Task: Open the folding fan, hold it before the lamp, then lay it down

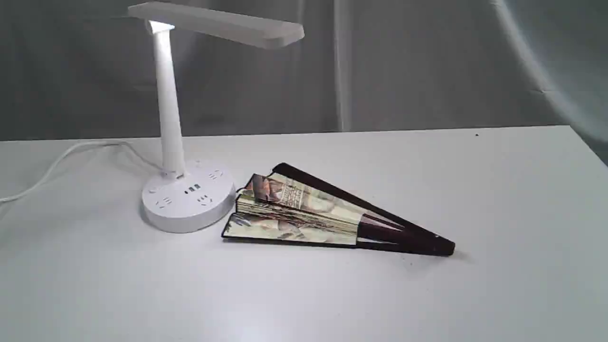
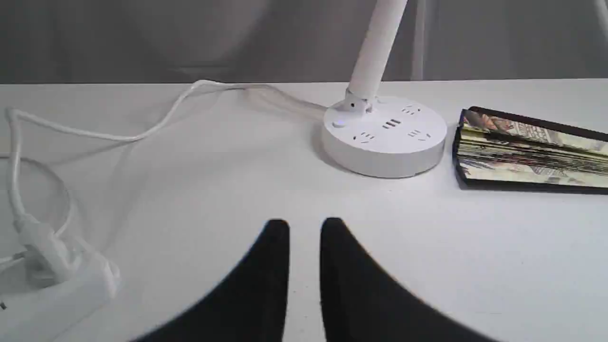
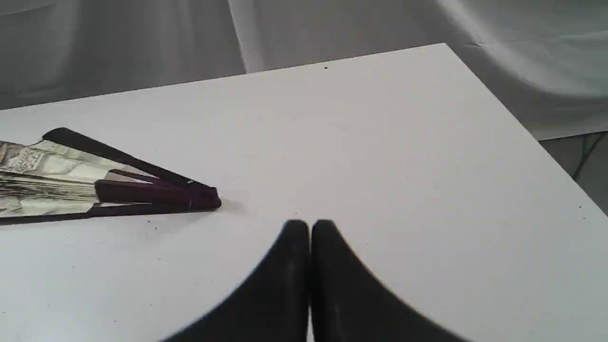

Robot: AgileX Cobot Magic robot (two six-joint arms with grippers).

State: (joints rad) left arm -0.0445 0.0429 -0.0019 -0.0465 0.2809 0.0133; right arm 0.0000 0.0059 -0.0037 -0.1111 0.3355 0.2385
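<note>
The folding fan (image 1: 304,213) lies partly spread on the white table (image 1: 498,199), its cream printed leaf toward the lamp base and its dark ribs pointing right. The lamp (image 1: 168,109) stands upright just left of it, bar head lit. Neither gripper shows in the exterior view. In the left wrist view my left gripper (image 2: 305,228) hovers over bare table short of the lamp (image 2: 384,137) and the fan (image 2: 532,152), a narrow gap between its fingers and nothing in it. My right gripper (image 3: 309,228) is shut and empty, a little way from the fan's pivot end (image 3: 190,197).
The lamp's white cord (image 1: 61,159) trails left across the table to a white plug and socket block (image 2: 47,266). A grey cloth backdrop hangs behind. The table's right edge (image 3: 522,123) drops off to the floor.
</note>
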